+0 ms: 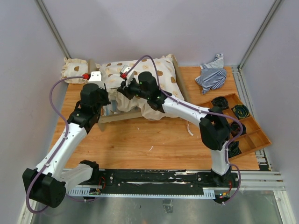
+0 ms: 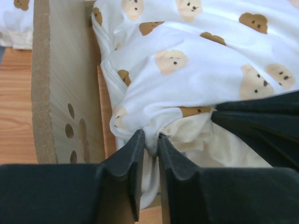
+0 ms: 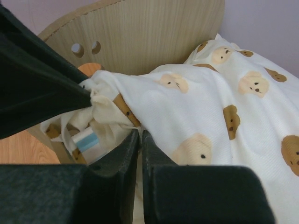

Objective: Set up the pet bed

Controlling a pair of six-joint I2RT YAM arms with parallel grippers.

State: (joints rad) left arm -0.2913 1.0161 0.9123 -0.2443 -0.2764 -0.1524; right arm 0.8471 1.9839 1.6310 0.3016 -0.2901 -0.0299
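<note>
Left gripper (image 2: 150, 139) pinches a fold of the bear-print cushion (image 2: 196, 84); right gripper (image 3: 140, 136) is closed just at its 3 o'clock. The pet bed (image 1: 122, 116) sits at the table's (image 1: 154, 140) 11 o'clock, cushion heaped inside it.

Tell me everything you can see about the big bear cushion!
The cushion is soft-looking cream cloth printed with brown and tan bear faces. It is rumpled and lies in the wooden bed, beside the rounded end board, and its near edge seems to spill over the front rail. One corner is bunched up. The left hand pinches it, and the right hand is shut on a fold close by.
</note>
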